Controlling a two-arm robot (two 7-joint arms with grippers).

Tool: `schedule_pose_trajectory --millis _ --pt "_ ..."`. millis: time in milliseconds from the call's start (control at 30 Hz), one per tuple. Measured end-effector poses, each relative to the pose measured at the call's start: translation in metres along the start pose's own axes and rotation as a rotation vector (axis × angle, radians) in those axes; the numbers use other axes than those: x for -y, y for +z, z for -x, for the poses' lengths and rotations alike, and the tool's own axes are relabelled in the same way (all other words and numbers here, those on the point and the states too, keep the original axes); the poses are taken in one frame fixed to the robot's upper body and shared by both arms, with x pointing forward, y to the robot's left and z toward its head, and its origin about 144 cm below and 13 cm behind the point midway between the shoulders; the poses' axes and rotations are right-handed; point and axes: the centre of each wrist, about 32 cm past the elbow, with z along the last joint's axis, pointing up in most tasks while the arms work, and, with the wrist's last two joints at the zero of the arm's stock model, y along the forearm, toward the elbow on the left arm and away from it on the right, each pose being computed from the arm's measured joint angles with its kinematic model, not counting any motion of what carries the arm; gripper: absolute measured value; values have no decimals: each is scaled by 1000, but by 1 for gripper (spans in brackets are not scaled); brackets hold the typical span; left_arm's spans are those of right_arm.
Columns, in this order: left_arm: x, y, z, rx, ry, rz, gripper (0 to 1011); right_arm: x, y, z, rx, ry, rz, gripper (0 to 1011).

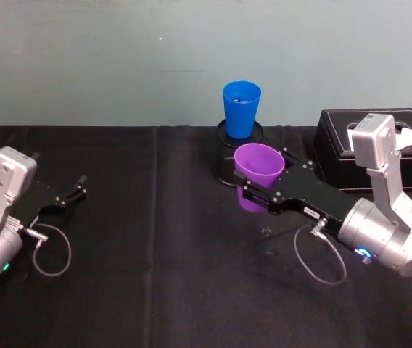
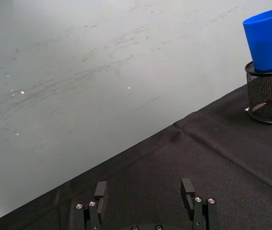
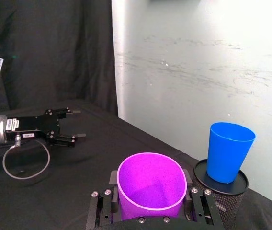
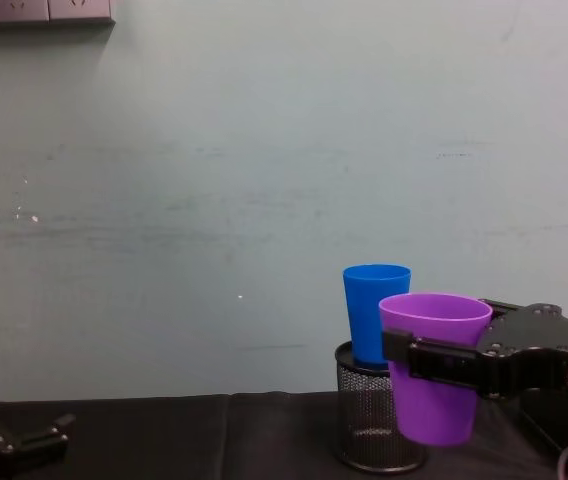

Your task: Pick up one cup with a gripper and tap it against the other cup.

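Observation:
My right gripper (image 1: 266, 177) is shut on the purple cup (image 1: 258, 165), with one jaw on each outer side of it. It holds the cup upright above the table. The blue cup (image 1: 241, 107) stands upright on top of a black mesh holder (image 1: 224, 156), just beyond the purple cup. In the right wrist view a gap separates the purple cup (image 3: 150, 184) from the blue cup (image 3: 228, 152). In the chest view the purple cup (image 4: 432, 370) hangs in front of the blue cup (image 4: 375, 312) and slightly lower. My left gripper (image 1: 72, 190) rests open at the table's left.
A black tissue box (image 1: 344, 145) stands at the back right, close behind my right arm. Black cloth covers the table, and a pale wall runs along its far edge. A loop of cable (image 1: 322, 261) hangs from my right wrist.

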Motion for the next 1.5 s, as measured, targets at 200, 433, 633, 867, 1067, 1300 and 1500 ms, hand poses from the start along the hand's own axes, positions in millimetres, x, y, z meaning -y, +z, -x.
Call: schedule_pose_trajectory --millis 200,433,633,867,1067,1300,1500 --pt "0 0 0 0 0 0 1000 0 0 0 0 0 0 736" --pt "0 0 0 0 0 0 1000 0 0 0 0 0 0 736" --pt "0 0 0 0 0 0 1000 0 0 0 0 0 0 736" --pt "0 0 0 0 0 0 1000 0 0 0 0 0 0 736" --pt "0 0 0 0 0 0 1000 0 0 0 0 0 0 736" --pt "0 0 0 0 0 0 1000 0 0 0 0 0 0 736" --pt "0 0 0 0 0 0 1000 0 0 0 0 0 0 736"
